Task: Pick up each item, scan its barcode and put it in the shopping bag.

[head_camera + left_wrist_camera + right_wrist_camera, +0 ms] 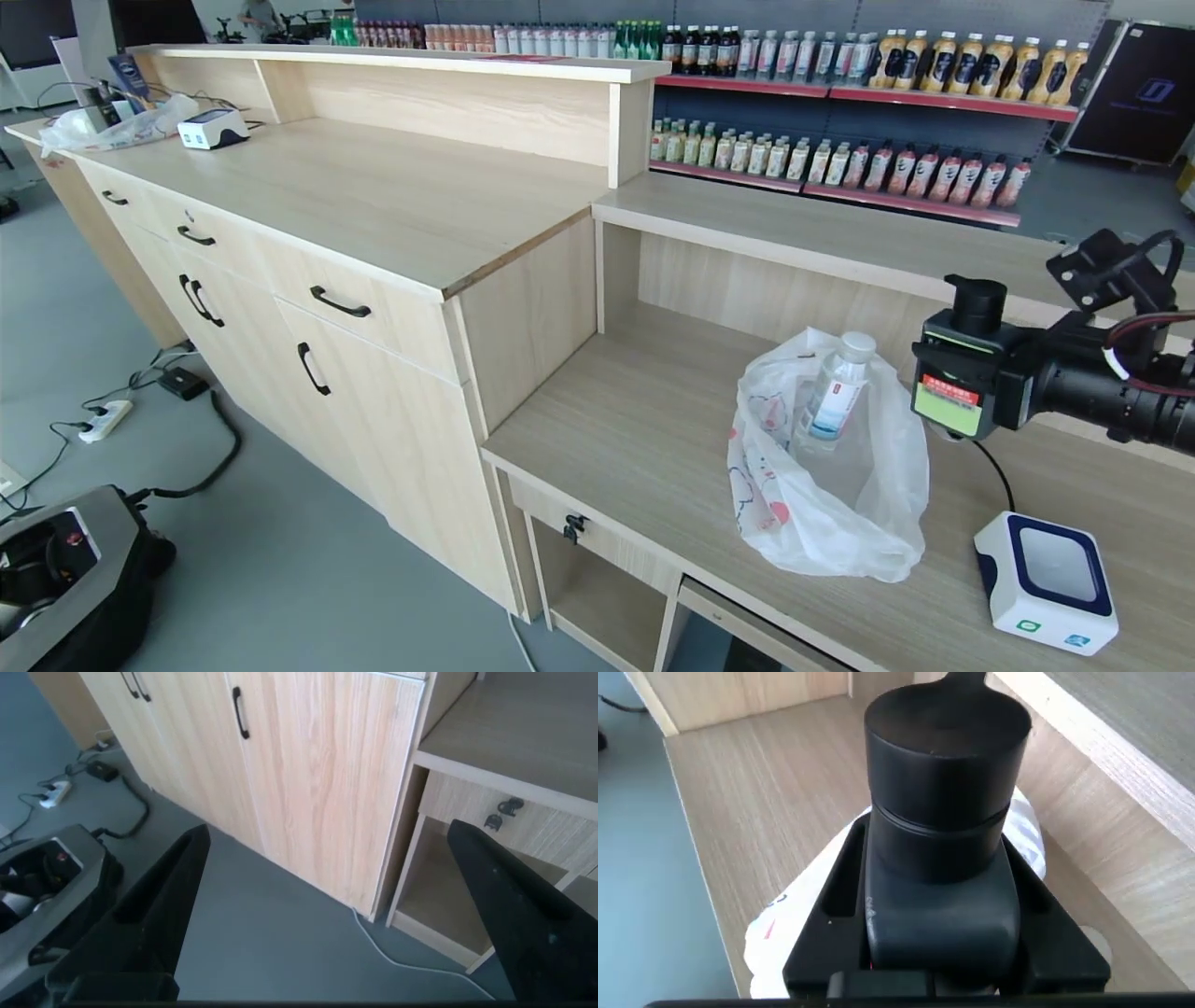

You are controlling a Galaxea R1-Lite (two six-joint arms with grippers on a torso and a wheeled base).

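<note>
My right gripper (1013, 378) is shut on a black container (962, 373) with a round black cap (945, 742) and a green and red label. It hangs above the low desk, just right of the shopping bag (822, 504). The bag is white translucent plastic with red print and stands open on the desk. A clear bottle (836, 387) with a white cap stands inside it. A white and blue barcode scanner (1046, 579) lies near the desk's front edge, below the held container. My left gripper (329, 831) is open and hangs over the grey floor beside the cabinet.
The low desk (635, 411) has a wooden back wall and a higher counter (373, 187) on its left. That counter carries a second scanner (213, 128) and a plastic bag (112, 131). Shelves of drinks (840, 163) stand behind. Cables and a power strip (105, 420) lie on the floor.
</note>
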